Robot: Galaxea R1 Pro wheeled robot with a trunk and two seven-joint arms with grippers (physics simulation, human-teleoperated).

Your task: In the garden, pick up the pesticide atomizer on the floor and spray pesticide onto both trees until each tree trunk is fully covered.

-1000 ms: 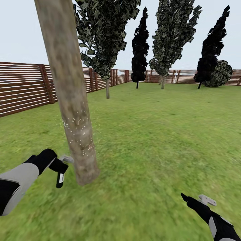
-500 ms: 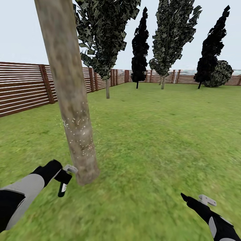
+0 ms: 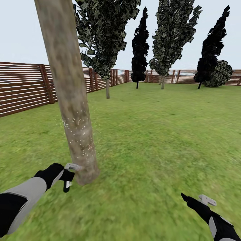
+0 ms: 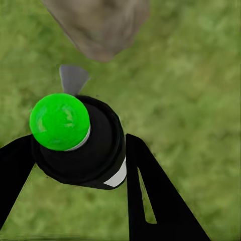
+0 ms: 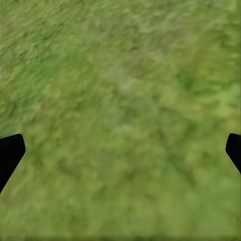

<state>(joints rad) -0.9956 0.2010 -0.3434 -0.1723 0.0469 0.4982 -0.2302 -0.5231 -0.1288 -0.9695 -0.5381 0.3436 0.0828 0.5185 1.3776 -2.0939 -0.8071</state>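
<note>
- The left gripper is closed around the pesticide atomizer, so the bottle cannot drop. In the left wrist view, the two black fingers squeeze the dark bottle from both sides, and its green top sticks up.
- The bottle is up in the air in front of the tree trunk, well above the grass. I think it is held close so the spray lands on the bark.
- Tiny white dots sit on the lower trunk. The higher bark looks bare, so more spraying is likely needed.
- The right gripper is wide open and holds nothing. It hangs over the grass, well away from the tree.
</note>
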